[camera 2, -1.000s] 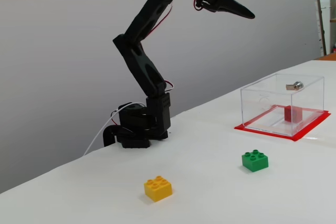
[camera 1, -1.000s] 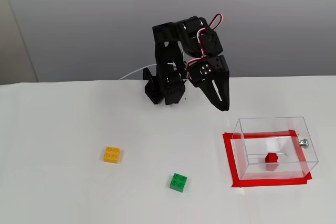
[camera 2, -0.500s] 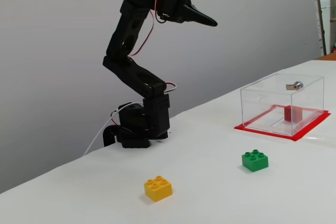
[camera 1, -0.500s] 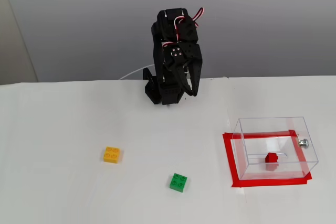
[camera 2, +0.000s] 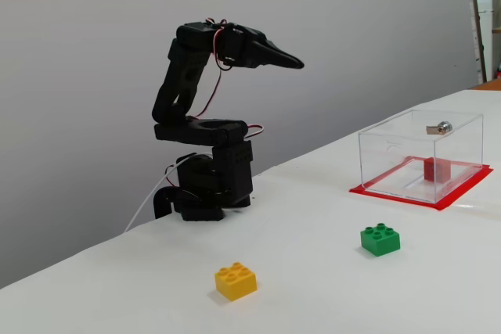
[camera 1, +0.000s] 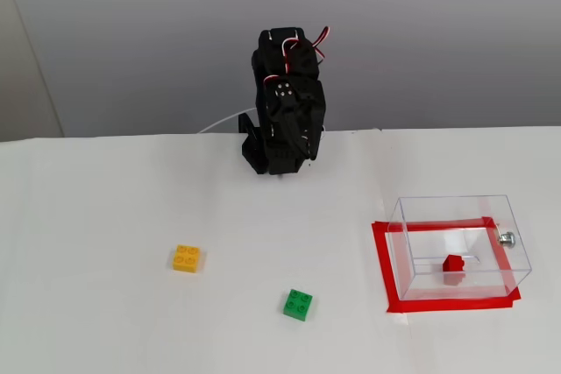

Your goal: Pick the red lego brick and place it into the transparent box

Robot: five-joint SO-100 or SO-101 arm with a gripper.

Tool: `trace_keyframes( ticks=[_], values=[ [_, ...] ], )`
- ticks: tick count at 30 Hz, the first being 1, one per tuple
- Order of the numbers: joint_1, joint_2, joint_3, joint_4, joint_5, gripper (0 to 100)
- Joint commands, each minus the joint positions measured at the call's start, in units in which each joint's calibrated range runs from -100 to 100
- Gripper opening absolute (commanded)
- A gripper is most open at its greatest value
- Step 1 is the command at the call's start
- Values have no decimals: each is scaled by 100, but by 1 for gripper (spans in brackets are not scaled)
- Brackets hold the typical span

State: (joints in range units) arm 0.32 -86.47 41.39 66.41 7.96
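Though boxed, one red brick (camera 1: 453,263)

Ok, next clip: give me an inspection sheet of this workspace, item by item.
Surface: white table, red tape rectangle under the box.
Job's things: small red lego brick sits inside the clear plastic transparent box.
Clutter: yellow lego brick and green lego brick, loose, apart.
Grippers: black two-finger gripper shut, raised, empty.
Cables: red-white wires on the arm; white cable behind the base.
Surroundings: plain grey wall.
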Motion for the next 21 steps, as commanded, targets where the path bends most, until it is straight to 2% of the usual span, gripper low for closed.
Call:
trace_keyframes(
  ticks=[1, 10, 21],
  values=[
    [164, -403, 535, -96, 18, 2],
    [260, -1328, 2081, -96, 81, 2],
    [415, -1328, 3609, -470, 96, 2]
  ],
)
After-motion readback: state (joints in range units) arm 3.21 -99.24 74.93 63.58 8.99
